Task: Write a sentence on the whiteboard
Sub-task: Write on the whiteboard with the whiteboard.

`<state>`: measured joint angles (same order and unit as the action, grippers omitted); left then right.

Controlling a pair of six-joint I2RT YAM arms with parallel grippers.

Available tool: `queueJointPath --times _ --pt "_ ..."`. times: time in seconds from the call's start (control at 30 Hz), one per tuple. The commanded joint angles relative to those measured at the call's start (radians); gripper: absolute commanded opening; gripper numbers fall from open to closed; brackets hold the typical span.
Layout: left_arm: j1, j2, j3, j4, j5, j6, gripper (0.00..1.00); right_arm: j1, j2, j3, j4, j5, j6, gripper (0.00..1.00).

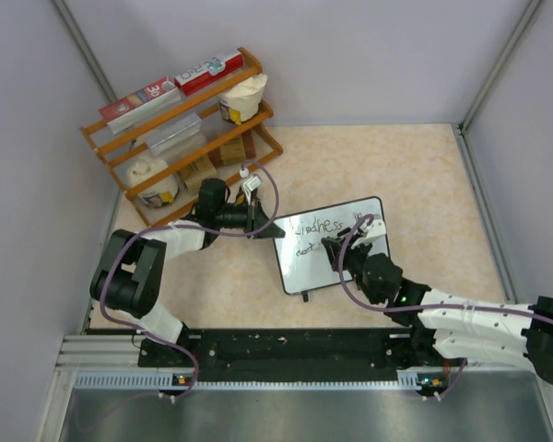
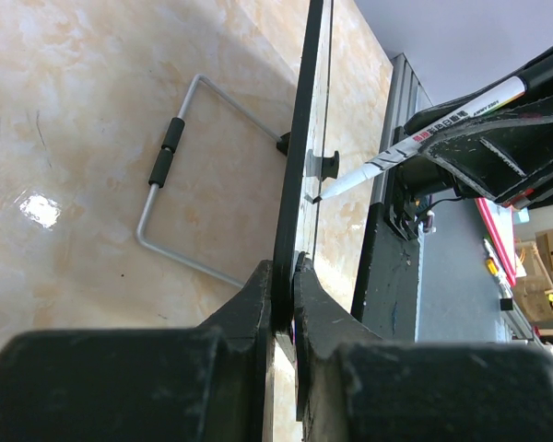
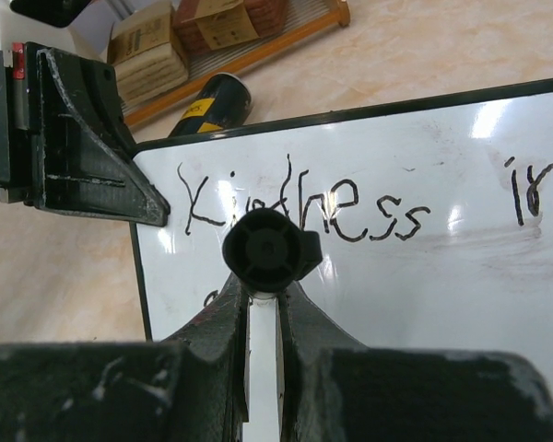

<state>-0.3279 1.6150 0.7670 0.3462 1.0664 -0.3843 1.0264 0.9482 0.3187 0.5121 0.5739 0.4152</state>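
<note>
Between the fingers of the left gripper (image 2: 284, 273) sits the near edge of the whiteboard (image 2: 300, 138), pinched tight with no gap on either side. That wrist view sees the board only edge-on, as a thin black frame, so none of the writing shows there. It does show what the other views do not: a bent wire stand (image 2: 163, 158) with a black sleeve behind the board, and the tip of the marker (image 2: 442, 118) touching the writing face.

The right gripper (image 3: 261, 308) is closed on the marker's white barrel. Its camera looks straight down the pen, so the round black end cap hides the tip and part of the board. Above the cap, the sentence (image 3: 304, 207) reads roughly "Kindness", with "in" further right. The middle letters are partly covered by the cap. Only a single stroke of the lower line peeks out beside the fingers.

From above, the board stands propped on the table (image 1: 396, 175) between the two arms, the left gripper on its left edge and the right gripper over its lower middle. A second short line is visible there under the first, but it is too small to read. A wooden rack (image 1: 180, 129) of boxes and containers stands at the far left, well apart from the board.
</note>
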Motion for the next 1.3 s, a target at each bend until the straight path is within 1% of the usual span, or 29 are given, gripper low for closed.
queueJointPath --times 0.0,0.23,0.53,0.83,0.9,1.03,1.27 --pt "-0.011 0.039 -0.021 -0.076 -0.106 0.14 0.0 -0.009 -0.012 -0.026 -0.07 -0.011 0.02 0.0" --pt "-0.011 0.042 -0.021 -0.076 -0.105 0.14 0.0 -0.009 -0.037 -0.047 -0.099 -0.008 0.042 0.0" --pt "-0.011 0.042 -0.021 -0.078 -0.106 0.14 0.0 -0.009 -0.065 -0.021 -0.107 0.041 0.005 0.0" --pt "-0.011 0.039 -0.021 -0.078 -0.106 0.14 0.0 -0.011 -0.075 0.034 -0.08 0.034 -0.036 0.0" --pt "-0.011 0.039 -0.023 -0.078 -0.106 0.14 0.0 -0.009 -0.095 0.02 -0.026 0.011 -0.049 0.0" --pt "-0.011 0.037 -0.023 -0.078 -0.109 0.142 0.0 -0.009 -0.129 0.005 0.002 0.024 -0.067 0.0" --pt "-0.011 0.036 -0.023 -0.078 -0.106 0.142 0.0 -0.028 -0.086 0.02 -0.012 0.038 -0.061 0.0"
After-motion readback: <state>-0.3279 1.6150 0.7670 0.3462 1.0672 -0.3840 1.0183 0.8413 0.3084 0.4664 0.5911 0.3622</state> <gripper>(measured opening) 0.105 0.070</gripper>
